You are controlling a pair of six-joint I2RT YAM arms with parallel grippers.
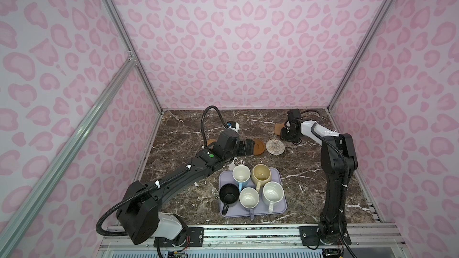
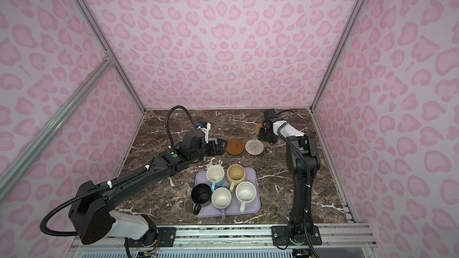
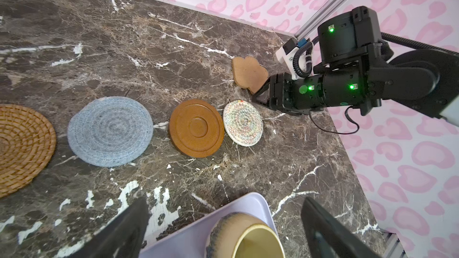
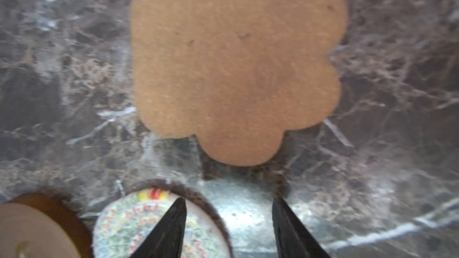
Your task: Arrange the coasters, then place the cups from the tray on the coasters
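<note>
Four round coasters lie flat in a row on the marble: an orange woven coaster (image 3: 22,145), a blue-grey woven coaster (image 3: 110,131), a brown wooden disc (image 3: 196,127) with a raised rim, and just beside it a smaller cream woven coaster (image 3: 243,122). The tan flower-shaped coaster (image 3: 248,75) sits apart, behind the cream one. Nearer the front, the lavender tray (image 1: 279,208) holds all five cups upright, handles toward the near edge: the light blue cup (image 1: 241,173) and pale yellow cup (image 1: 260,174) behind, the black cup (image 1: 229,195), lavender cup (image 1: 249,197) and speckled cup (image 1: 273,194) in front.
</note>
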